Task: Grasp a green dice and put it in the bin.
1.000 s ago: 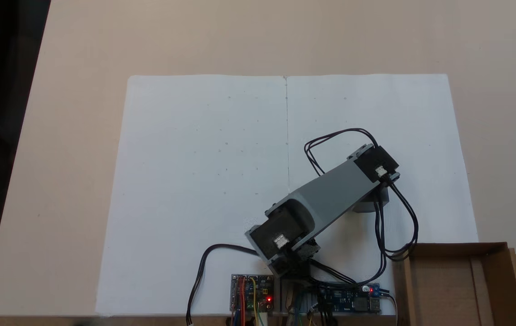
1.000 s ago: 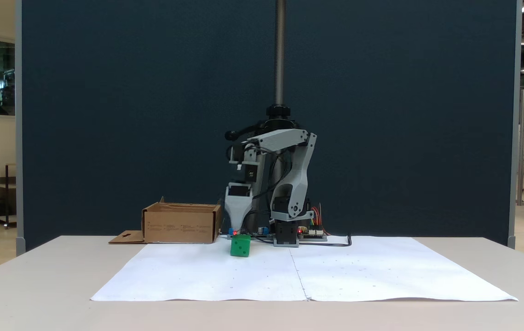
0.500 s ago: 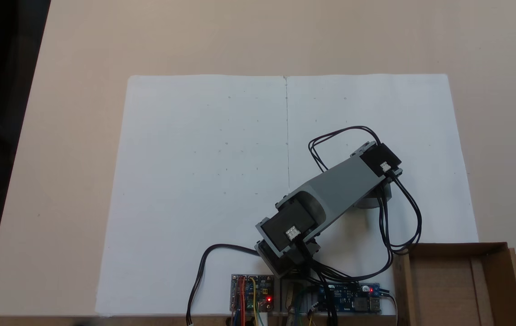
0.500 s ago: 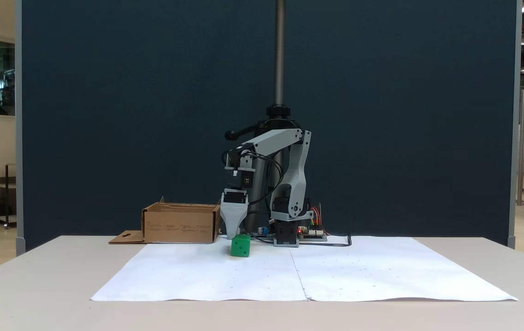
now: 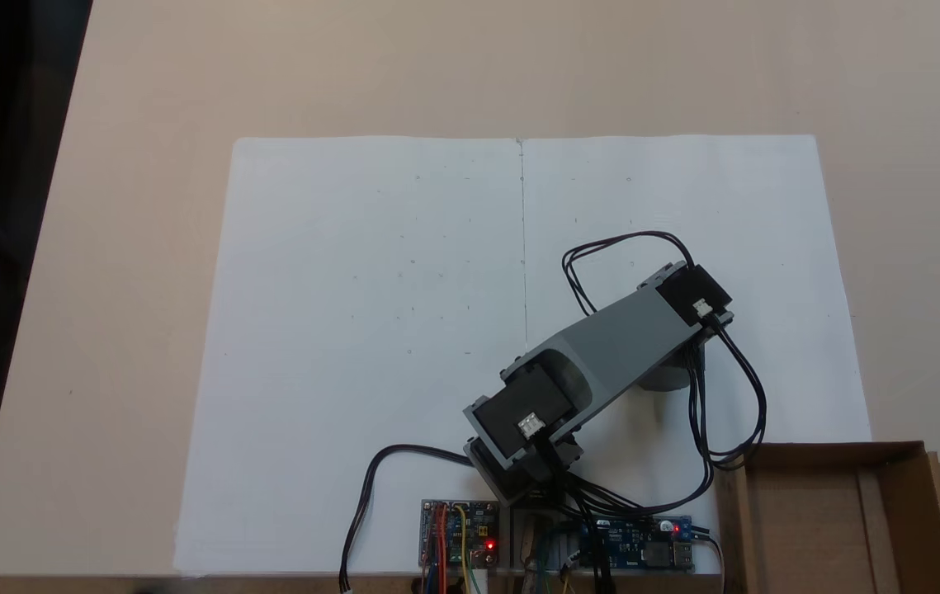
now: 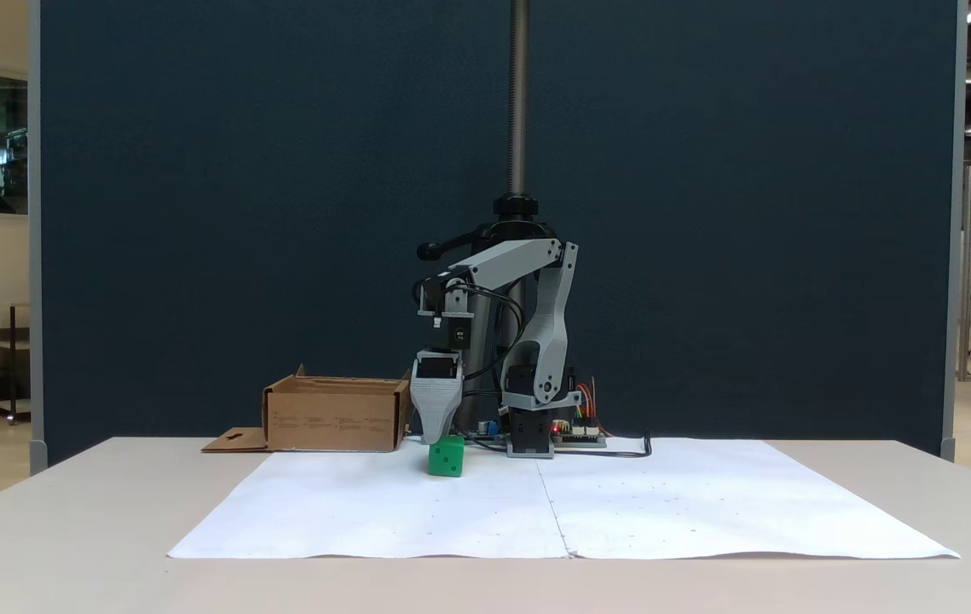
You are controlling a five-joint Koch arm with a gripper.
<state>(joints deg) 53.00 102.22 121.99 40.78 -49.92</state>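
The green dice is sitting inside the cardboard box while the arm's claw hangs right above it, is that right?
Not quite. The green dice is not inside the cardboard box; it sits on the white paper, apart from the box and to its right in a fixed view from the front. The rest holds: the gripper hangs right above the dice there.

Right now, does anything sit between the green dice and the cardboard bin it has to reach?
Nothing visible does. In a fixed view the green dice sits on the white paper under the claw, and the paper between it and the bin is bare. Only the bin's near wall must be cleared.
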